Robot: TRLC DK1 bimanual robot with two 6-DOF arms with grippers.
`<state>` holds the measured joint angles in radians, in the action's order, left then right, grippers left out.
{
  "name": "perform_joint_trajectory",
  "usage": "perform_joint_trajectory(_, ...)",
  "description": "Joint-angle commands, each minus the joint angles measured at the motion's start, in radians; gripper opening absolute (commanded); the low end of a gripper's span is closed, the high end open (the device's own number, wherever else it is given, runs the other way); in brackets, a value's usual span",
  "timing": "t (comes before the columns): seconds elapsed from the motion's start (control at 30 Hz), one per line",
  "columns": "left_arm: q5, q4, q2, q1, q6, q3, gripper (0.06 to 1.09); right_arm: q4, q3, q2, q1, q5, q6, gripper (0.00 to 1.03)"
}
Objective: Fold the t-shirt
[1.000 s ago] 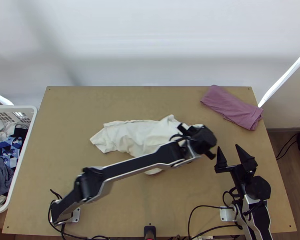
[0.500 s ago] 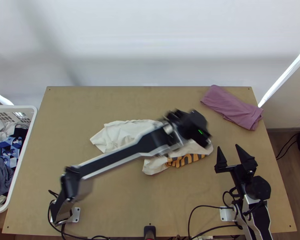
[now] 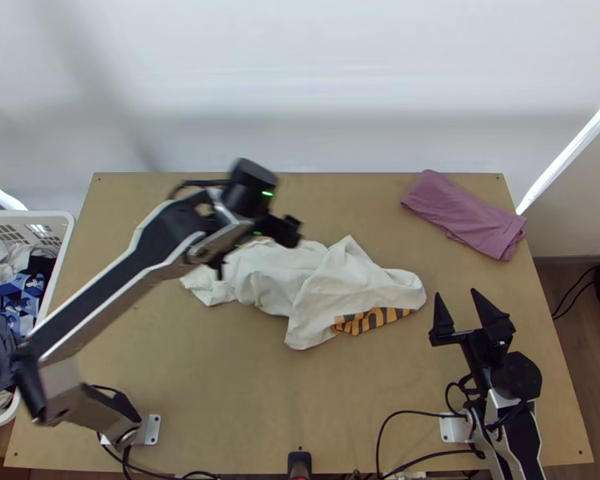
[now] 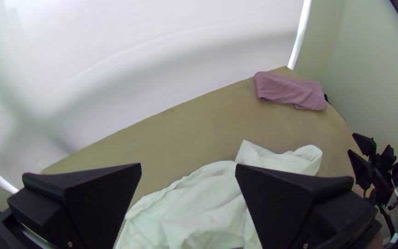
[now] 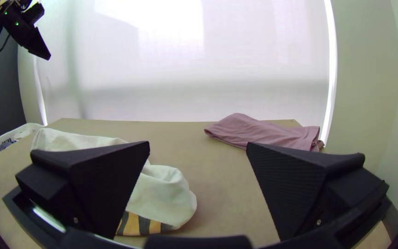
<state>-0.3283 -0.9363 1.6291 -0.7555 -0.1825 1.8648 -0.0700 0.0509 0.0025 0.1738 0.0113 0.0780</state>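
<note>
White t-shirt [image 3: 308, 276] lies bunched on the worktop [image 3: 244, 400], orange-and-dark lettering [image 3: 372, 321] showing.
Left tool [image 3: 254, 256], spread, hangs above the t-shirt; right tool [image 3: 456, 294], also spread, beside it.

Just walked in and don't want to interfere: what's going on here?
A two-armed robot is set to fold the white t-shirt, which lies bunched mid-table. Nothing grips it: the left gripper is open above it, the right gripper open off to its right. A folded purple cloth lies at the far right.
</note>
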Motion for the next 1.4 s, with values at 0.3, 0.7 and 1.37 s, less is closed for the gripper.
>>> perform_joint_trajectory(0.3,0.048,-0.038,-0.296,0.165,0.005,-0.334,1.05,0.007,-0.014,-0.004,-0.007,0.007,0.016,0.98)
perform_joint_trajectory(0.7,0.376,-0.068,-0.39,0.467,-0.092,-0.538,1.05,0.007,-0.014,-0.004,-0.007,0.007,0.016,0.98)
perform_joint_trajectory(1.37,0.735,0.096,-0.468,0.703,-0.236,-1.01,1.05,0.013,-0.013,-0.004,0.084,0.015,0.036,0.98)
